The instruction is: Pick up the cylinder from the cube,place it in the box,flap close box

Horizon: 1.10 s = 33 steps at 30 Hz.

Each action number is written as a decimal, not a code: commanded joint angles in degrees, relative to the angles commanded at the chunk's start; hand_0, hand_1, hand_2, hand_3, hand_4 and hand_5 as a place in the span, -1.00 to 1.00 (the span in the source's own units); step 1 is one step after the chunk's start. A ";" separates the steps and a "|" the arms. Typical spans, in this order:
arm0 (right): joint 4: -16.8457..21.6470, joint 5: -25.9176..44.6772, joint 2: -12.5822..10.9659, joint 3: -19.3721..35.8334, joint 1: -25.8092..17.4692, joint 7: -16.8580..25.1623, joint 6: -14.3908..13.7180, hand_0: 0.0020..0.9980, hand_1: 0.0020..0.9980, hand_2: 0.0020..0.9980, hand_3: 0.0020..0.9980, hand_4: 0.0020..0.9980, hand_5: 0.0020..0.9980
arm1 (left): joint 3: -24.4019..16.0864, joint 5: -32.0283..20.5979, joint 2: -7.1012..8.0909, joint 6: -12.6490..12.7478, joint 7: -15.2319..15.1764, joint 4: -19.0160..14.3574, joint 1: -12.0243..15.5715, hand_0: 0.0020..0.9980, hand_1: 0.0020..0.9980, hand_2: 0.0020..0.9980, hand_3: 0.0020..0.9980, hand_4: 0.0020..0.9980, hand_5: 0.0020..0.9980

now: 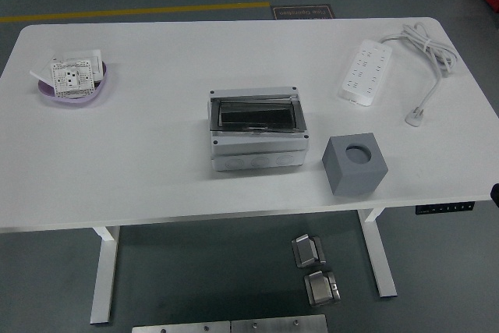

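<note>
A: Now, where is the cylinder (359, 152) sitting, and which way is it pointing?

B: It is sitting sunk in the round hole on top of the grey cube (355, 165), which is standing near the table's (156, 161) front edge, at about four o'clock from the box (256, 130). Only its round top is showing, so its long axis is judged to be running straight up and down.

A: Which hand is lying nearer to it?

B: Neither hand is showing clearly. A small dark shape is peeking in at the right edge of the head view, roughly at four o'clock from the cube; it may be part of the right arm, but that cannot be told. Whether either hand's fingers are apart, together or clamped on anything is not showing.

A: So what is the coming move turning on?

B: Judging by position, the cube is lying on the right half of the table, so the right arm is probably having the shorter reach, coming in toward ten o'clock and then down along the upright axis.

A: And the box?

B: Its lid is looking shut, and nothing can be made out inside.
</note>
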 joint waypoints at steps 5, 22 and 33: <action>-0.20 0.10 0.31 -0.15 0.21 -0.05 0.06 0.55 0.45 0.52 0.67 0.70 0.27 | 0.53 -0.63 0.20 0.03 0.04 0.25 -0.03 0.35 0.34 0.19 0.26 0.22 -0.34; -1.17 4.59 0.04 -1.82 2.41 0.91 1.21 0.56 0.46 0.57 0.67 0.70 0.28 | 3.18 -2.63 0.44 0.05 0.22 0.59 1.29 0.35 0.33 0.19 0.26 0.24 -0.32; -0.28 6.99 -0.18 -5.25 5.16 0.24 4.64 0.55 0.45 0.56 0.82 0.70 0.28 | 4.58 -3.02 0.61 0.16 0.15 0.55 1.00 0.35 0.33 0.19 0.26 0.24 -0.32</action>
